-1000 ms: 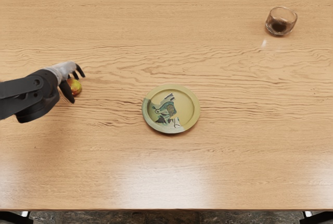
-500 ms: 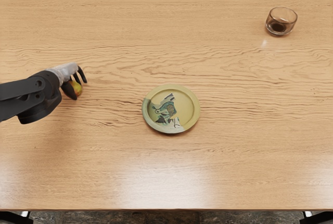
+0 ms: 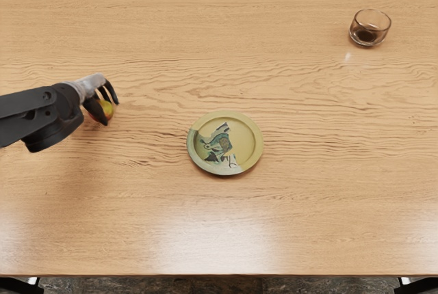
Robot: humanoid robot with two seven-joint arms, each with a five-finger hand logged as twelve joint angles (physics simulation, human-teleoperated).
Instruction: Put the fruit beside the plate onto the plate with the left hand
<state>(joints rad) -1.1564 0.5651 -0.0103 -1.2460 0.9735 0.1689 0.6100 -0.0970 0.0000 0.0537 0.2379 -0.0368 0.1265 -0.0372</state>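
The fruit is sitting at the far left of the surface, at about 9 o'clock from the plate and well apart from it. The left robot hand is closing round it: dark fingers are curling over its top and far side, and the thumb is pressing in from the near side, so only a yellow-red patch is showing. Over the last second the hand has been drawing in from a looser hover, and hand and fruit together have shifted a little toward 1 o'clock. That suggests the grasp is taking hold and the carry toward 3 o'clock, to the plate, is starting, though I cannot tell whether the fruit is clear of the surface yet. The fruit is looking roundish, and with so much of it covered its long axis and heading are not readable. A glass is standing at the far right corner, out of the way.
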